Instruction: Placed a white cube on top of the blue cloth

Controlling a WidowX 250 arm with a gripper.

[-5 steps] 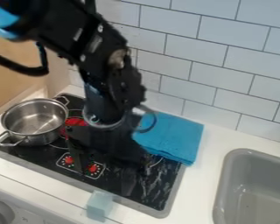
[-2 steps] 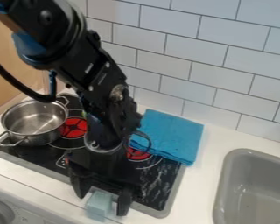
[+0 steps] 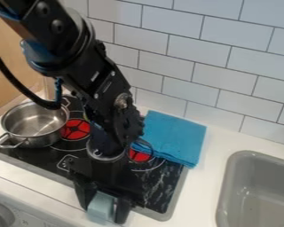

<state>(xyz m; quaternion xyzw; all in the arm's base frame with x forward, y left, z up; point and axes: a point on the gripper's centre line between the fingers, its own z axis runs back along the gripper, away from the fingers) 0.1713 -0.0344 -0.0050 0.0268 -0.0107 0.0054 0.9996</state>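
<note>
Just in front of the stove, your pale cube sits on the narrow strip of white counter, near its front edge. A round control knob stands lower down on the front panel, to the left as you look. Your gripper hangs down over the stove's near edge with its fingers spread, one on either side of the cube; you can't tell whether they press against it. The arm above it slants across the stove from the upper left, with a dark cable looping beside it.

On the stove's left part you have a steel pot with two handles, upright and open at the top. Just beside it is one red burner mark; another red mark lies nearer the stove's right side. Right of the stove, you see a gray sink set into the counter. Your folded blue cloth lies over the stove's far right corner and onto the counter behind. Beyond the stove rises the white tiled wall, with a tan panel at its left.
</note>
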